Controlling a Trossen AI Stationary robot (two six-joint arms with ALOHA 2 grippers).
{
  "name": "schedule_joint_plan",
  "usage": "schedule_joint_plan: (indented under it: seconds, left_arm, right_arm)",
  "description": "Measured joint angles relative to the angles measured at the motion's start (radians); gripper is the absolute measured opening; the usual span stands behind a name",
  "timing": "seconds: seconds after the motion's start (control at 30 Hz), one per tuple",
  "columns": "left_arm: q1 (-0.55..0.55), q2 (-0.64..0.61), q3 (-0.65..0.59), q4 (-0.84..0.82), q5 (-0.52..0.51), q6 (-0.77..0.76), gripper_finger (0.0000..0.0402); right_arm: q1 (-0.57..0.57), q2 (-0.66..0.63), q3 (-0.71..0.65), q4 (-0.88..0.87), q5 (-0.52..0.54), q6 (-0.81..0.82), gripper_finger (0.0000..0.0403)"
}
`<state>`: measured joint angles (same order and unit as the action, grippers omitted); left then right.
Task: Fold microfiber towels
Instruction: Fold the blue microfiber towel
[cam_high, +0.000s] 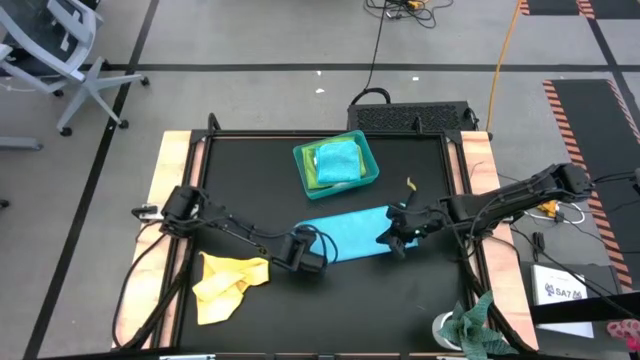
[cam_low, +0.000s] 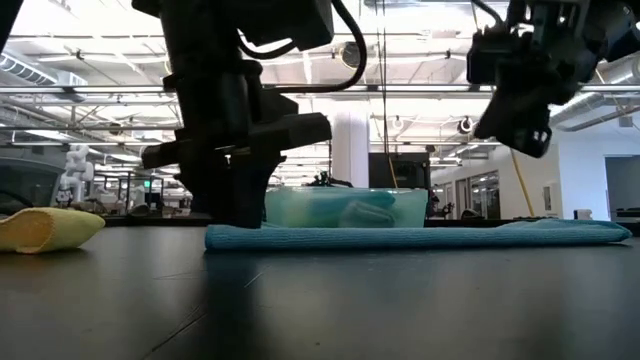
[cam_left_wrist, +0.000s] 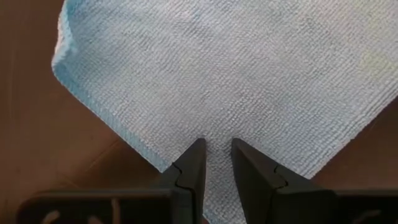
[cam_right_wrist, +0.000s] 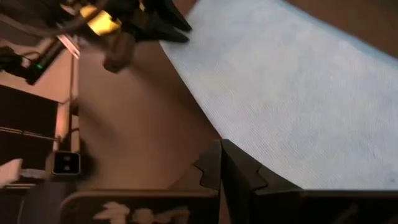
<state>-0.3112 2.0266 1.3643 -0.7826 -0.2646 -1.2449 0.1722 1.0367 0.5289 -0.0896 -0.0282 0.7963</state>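
Observation:
A light blue towel (cam_high: 350, 232), folded into a long strip, lies flat on the black table (cam_high: 250, 180); in the low view the towel (cam_low: 420, 236) is a low flat band. My left gripper (cam_high: 318, 262) stands at the strip's near left corner, partly open. Over the strip's right end my right gripper (cam_high: 393, 238) hangs shut, clear above the cloth (cam_low: 515, 110) and touching nothing. A crumpled yellow towel (cam_high: 228, 285) rests on the table at the near left. More folded towels (cam_high: 338, 160) lie in a teal tray (cam_high: 302, 172). My left gripper has the light blue towel's near left corner (cam_left_wrist: 217, 163) under its two fingertips (cam_left_wrist: 191, 167), which stand a little apart with the cloth flat beneath them. The fingers come steeply from above. The towel lies flat on the table.
The teal tray stands at the far middle of the table. A mottled green-and-white rag (cam_high: 475, 325) sits at the near right corner. Wooden side rails (cam_high: 165, 180) border the table. Bare black tabletop lies between the yellow towel and the blue strip.

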Motion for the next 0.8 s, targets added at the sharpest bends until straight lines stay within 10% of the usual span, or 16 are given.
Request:
schedule_joint_plan:
  seconds: [0.8]
  left_arm:
    - [-0.139, 0.0, -0.004, 0.289, 0.059, -0.137, 0.0081]
  right_arm:
    - [-0.008, -0.027, 0.0, 0.0, 0.057, 0.047, 0.0]
